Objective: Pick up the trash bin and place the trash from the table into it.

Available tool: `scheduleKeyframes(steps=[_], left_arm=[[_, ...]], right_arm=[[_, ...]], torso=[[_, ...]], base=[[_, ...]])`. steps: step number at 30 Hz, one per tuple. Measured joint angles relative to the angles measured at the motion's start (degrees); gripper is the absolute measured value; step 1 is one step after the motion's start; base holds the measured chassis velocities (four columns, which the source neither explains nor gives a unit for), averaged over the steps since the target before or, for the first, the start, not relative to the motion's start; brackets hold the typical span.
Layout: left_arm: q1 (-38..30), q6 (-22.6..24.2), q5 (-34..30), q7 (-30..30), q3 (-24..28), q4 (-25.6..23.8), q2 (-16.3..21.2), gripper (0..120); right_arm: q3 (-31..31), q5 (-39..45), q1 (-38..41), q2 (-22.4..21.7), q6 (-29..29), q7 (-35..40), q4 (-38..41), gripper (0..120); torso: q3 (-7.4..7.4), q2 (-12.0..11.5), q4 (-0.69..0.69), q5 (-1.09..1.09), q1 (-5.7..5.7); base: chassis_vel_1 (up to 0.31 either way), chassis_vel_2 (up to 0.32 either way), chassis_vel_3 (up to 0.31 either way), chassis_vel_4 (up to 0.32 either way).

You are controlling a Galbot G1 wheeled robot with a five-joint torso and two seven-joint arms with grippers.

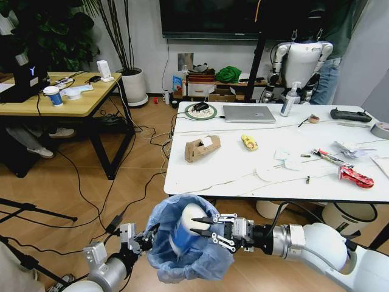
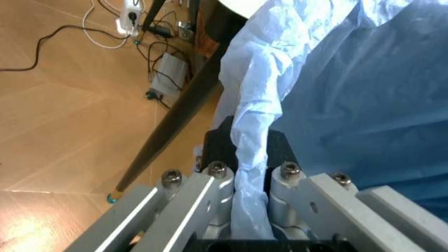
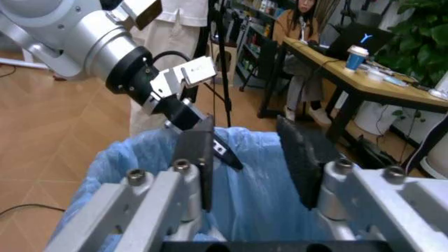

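The table [image 1: 243, 164], white w/ thin dark veins and a black edge, fills the right half of the head view. On it the trash lies spread: a torn brown carton [image 1: 202, 148] at the left-centre, a yellow wrapper [image 1: 249, 142] just right of it, flat white paper bits [image 1: 282, 161] mid-table, crumpled paper [image 1: 347, 150] toward the right edge, and a red wrapper [image 1: 355, 177] near the front right. A silver laptop [image 1: 248, 114] sits at the table's far side.

The trash bin [image 1: 188, 240] hangs at bottom centre of the head view, in front of the table's near edge and off its surface, above the wood floor. Its crinkled light-blue bag puffs over the rim; a blue-and-white cup shows inside.

The right gripper [image 1: 209, 230] reaches in from the lower right, at the bin's right rim. In the right wrist view its black pads [image 3: 305, 157] stand apart over the blue bag w/ a clear gap between them; nothing is pinched.

The left gripper [image 1: 144, 242] comes from the bottom left, at the bin's left side. In the left wrist view its fingers [image 2: 276, 152] are closed tight on a fold of the bag [image 2: 255, 173].
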Motion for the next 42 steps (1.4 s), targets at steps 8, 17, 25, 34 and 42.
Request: scheduleKeyframes(steps=[8, 17, 25, 34, 42], left_arm=[[2.09, -0.07, 0.65, -1.45, -1.28, 0.17, 0.28, 2], [4.61, -0.41, 0.82, -1.83, -3.89, -0.18, 0.76, 2], [6.47, -0.58, 0.98, -1.44, -5.55, -0.72, 0.17, 2], [6.62, -0.60, 1.21, -1.40, -6.00, -0.44, -0.15, 2], [7.15, -0.60, 1.86, -1.41, -6.26, 0.27, 0.57, 2]], right_arm=[[2.47, 6.74, 3.43, 3.84, -1.12, 10.77, -2.62, 58], [4.80, 10.08, 7.62, 11.44, -4.73, 35.97, -6.74, 93], [0.67, 12.92, 12.86, 19.74, -15.13, 48.03, -12.38, 100], [-2.42, 17.55, 21.62, 28.74, -22.23, 53.30, -18.45, 100], [-8.52, 17.81, 26.29, 34.42, -21.81, 54.46, -21.15, 100]], torso=[[0.00, 0.00, 0.01, 0.00, 0.00], [0.00, 0.00, 0.00, 0.00, 0.00], [0.00, 0.00, 0.00, 0.00, 0.00], [0.00, 0.00, 0.01, -0.01, 0.00], [0.00, 0.00, 0.01, -0.02, 0.00]], base=[[0.000, 0.000, 0.000, 0.000], [0.000, 0.000, 0.000, 0.000], [0.000, 0.000, 0.000, 0.000], [0.000, 0.000, 0.000, 0.000], [0.000, 0.000, 0.000, 0.000]])
